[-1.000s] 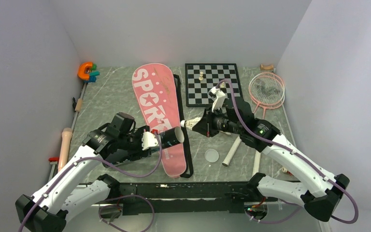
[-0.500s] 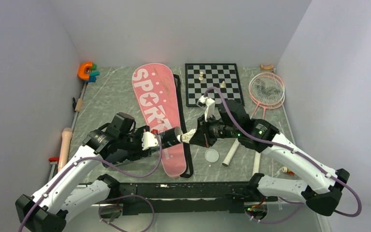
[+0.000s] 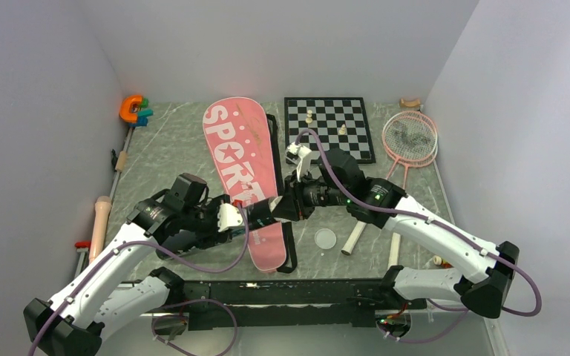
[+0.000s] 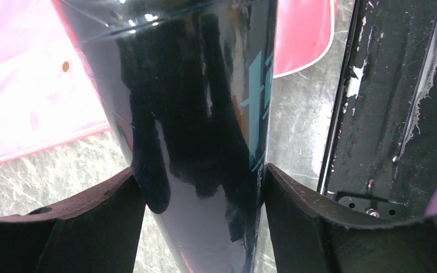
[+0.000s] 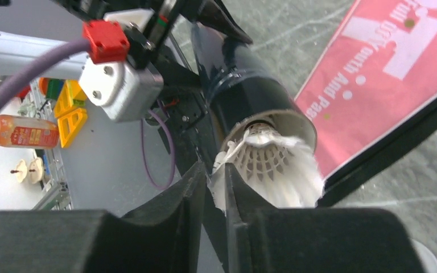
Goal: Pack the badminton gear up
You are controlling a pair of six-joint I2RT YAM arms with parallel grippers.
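Two arms meet near the middle of the top view. The left gripper point(image 3: 241, 217) is clamped around the black tube point(image 3: 262, 211), which sits over the lower end of the pink bag point(image 3: 239, 156) with its open mouth pointing right. The right gripper point(image 3: 288, 207) is right at that mouth. The bag lies flat on the table point(image 3: 171, 163), running from upper centre down to lower centre. Two rackets point(image 3: 410, 137) lie at the upper right. A chessboard point(image 3: 329, 127) sits at upper centre, an orange toy point(image 3: 130, 109) at upper left, and a round clear disc point(image 3: 326, 238) just below the right gripper.

From the left wrist, the tube point(image 4: 199, 114) fills the centre from top to bottom, glossy black with teal lettering. Both dark fingers point(image 4: 62, 227) press against its sides along the lower edge. Pink bag fabric shows at upper left and top centre.

From the right wrist, a white feather shuttlecock point(image 5: 270, 165) sits narrow end first in the tube's mouth at centre frame, its skirt sticking out. The fingers point(image 5: 165, 222) at the bottom stand a narrow slit apart with the skirt's rim between them. Whether they pinch it I cannot tell. The bag fills the upper right.
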